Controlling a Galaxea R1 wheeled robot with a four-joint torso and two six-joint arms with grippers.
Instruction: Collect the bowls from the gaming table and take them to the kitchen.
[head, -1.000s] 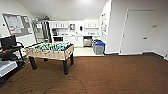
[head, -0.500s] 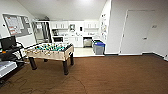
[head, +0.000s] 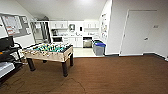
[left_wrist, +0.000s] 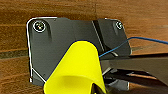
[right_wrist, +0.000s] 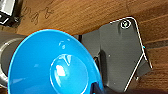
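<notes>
**Both bowls carried, kitchen ahead**

The fingers themselves cannot be made out in either wrist view, so their grip cannot be told. The yellow bowl (left_wrist: 75, 70) looms close before the left wrist camera, the blue bowl (right_wrist: 52, 65) before the right, both above brown wood-look floor (head: 112, 75). In the head view, the table-football table (head: 48, 52) stands at left centre; the kitchen (head: 75, 32) with white cabinets lies beyond, upper centre, beside grey bins (head: 99, 47) and a white door (head: 138, 32).
</notes>
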